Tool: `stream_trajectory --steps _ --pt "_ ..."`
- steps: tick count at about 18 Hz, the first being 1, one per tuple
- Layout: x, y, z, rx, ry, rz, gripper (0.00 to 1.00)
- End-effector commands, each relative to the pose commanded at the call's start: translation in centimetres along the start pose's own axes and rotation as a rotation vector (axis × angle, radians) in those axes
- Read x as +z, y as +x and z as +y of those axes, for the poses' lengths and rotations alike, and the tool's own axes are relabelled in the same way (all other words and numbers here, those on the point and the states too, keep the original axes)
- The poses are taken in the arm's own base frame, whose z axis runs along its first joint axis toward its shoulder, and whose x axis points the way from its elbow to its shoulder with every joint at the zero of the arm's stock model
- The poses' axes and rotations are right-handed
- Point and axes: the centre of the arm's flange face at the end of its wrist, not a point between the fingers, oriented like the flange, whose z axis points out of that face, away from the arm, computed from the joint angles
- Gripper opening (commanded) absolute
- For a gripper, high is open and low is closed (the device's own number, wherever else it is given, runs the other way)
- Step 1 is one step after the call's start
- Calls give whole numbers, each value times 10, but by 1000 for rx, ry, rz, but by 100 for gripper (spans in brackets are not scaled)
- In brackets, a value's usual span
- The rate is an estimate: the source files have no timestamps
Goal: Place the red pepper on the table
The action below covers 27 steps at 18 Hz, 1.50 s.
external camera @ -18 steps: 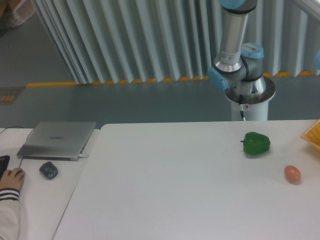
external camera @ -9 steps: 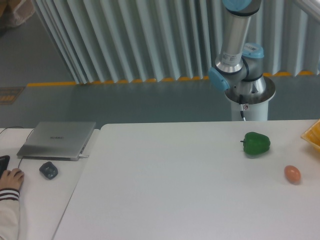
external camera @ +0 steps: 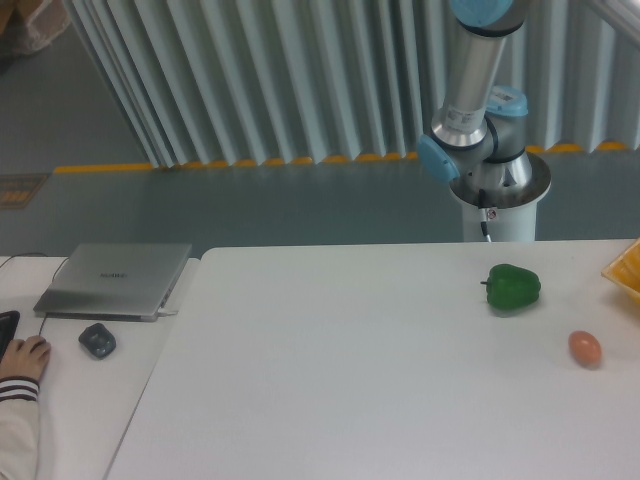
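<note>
Resting on table (external camera: 350,380): green pepper (external camera: 514,287); laptop (external camera: 116,279) logo unreadable

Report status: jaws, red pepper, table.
Gripper out of frame, jaws unseen. Red pepper not in view. Table holds green pepper and orange-brown egg-shaped thing, both far right; middle bare.

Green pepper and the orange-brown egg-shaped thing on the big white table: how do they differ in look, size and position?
The green pepper is lobed, glossy and dark green; the egg-shaped thing is smooth, oval and orange-brown. The pepper is clearly larger. The pepper lies farther back, towards the robot base; the egg-shaped thing lies nearer the camera and further right. Both rest on the table, apart, untouched.
</note>
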Motion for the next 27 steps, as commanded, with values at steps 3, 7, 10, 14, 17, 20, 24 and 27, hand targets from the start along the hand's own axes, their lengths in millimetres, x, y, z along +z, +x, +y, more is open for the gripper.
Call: stream_trajectory --steps 3,7,10,14,17,20,24,27 --pt "4 -2 0 -4 7 3 97" --pt "4 -2 -1 -17 6 5 72" --pt "4 -1 0 -25 6 5 60" --pt "1 0 2 -27 1 4 56" --pt "-20 1 6 -30 -24 -6 56" --pt "-31 3 7 -29 -1 3 55" --pt "-51 8 -5 -71 6 2 55" --pt "-59 -1 -18 -115 56 0 55"
